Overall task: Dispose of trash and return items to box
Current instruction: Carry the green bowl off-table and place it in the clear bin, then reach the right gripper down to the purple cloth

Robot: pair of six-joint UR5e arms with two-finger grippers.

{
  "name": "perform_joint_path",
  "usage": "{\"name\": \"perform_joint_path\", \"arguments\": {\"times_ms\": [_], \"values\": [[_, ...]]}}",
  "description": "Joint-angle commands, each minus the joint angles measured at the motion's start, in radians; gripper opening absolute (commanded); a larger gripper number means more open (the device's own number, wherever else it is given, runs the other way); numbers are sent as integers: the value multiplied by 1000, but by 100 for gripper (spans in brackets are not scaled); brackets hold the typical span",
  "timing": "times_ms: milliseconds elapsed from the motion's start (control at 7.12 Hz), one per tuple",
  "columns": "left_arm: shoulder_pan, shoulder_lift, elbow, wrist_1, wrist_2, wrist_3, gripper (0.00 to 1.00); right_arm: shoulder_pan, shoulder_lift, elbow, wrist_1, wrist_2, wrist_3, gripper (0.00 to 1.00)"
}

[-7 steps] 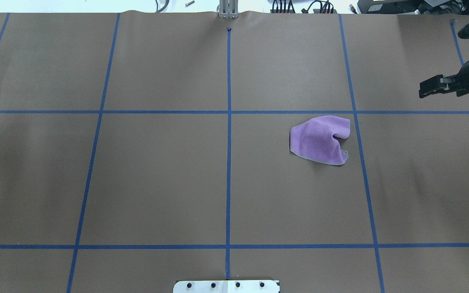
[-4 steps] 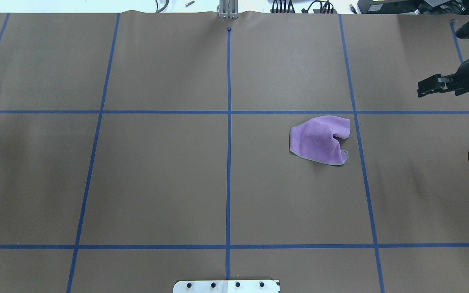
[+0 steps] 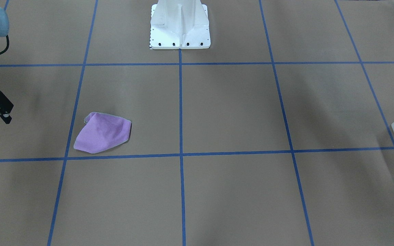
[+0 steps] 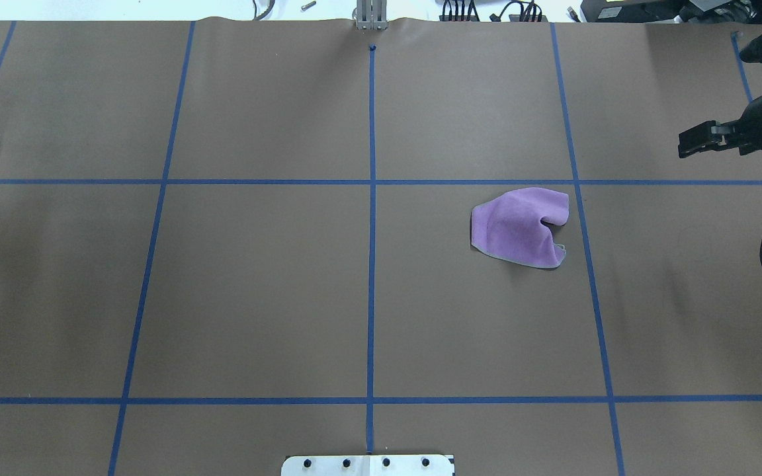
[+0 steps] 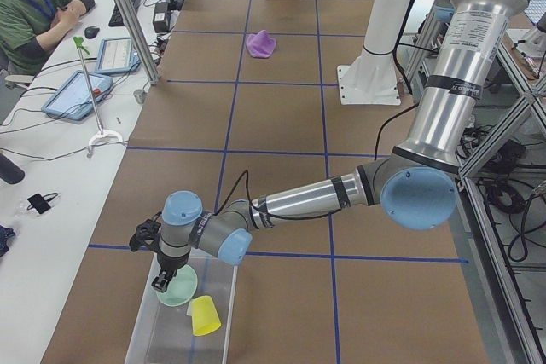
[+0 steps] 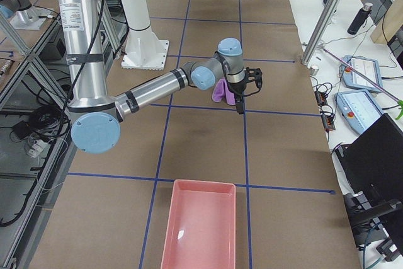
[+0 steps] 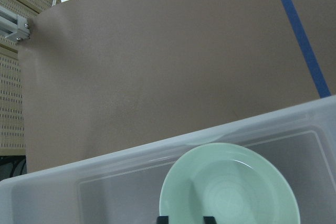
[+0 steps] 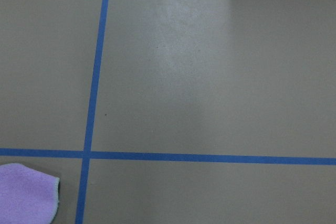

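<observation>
The translucent box (image 5: 141, 323) sits at the table's left end and holds a pale green plate (image 5: 181, 287) and a yellow cup (image 5: 205, 315). My left gripper (image 5: 162, 281) reaches down into it. In the left wrist view its tips (image 7: 186, 219) stand apart, open, at the rim of the plate (image 7: 231, 192) inside the box (image 7: 105, 161). A crumpled purple cloth (image 4: 520, 228) lies on the table, right of centre. My right gripper (image 4: 684, 147) hangs above the table beyond and to the right of the cloth, looks open, and is empty. A corner of the cloth (image 8: 26, 192) shows in the right wrist view.
A pink bin (image 6: 200, 228) stands at the table's right end. The white metal stand (image 4: 368, 465) is at the near middle edge. Blue tape lines grid the brown table cover. An operator (image 5: 34, 6) sits at the side bench with tablets.
My right gripper has stayed still. The cloth has not moved.
</observation>
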Motion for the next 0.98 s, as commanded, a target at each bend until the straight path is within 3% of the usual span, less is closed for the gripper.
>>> {"name": "perform_joint_path", "arguments": {"times_ms": [0,140,421,562,843], "values": [[-54,25,-151,109,-157,0,98,0,10,7,-1,1,3,100],[-63,25,-286,260,-222,-14,98,-12,36,6,0,3,74,100],[-60,9,-546,575,-247,-73,98,-125,107,16,-1,-49,341,100],[-56,17,-574,568,-256,-147,98,-218,152,29,-15,-145,480,100],[-31,19,-572,536,-256,-155,98,-297,252,27,-112,-198,542,100]]}}
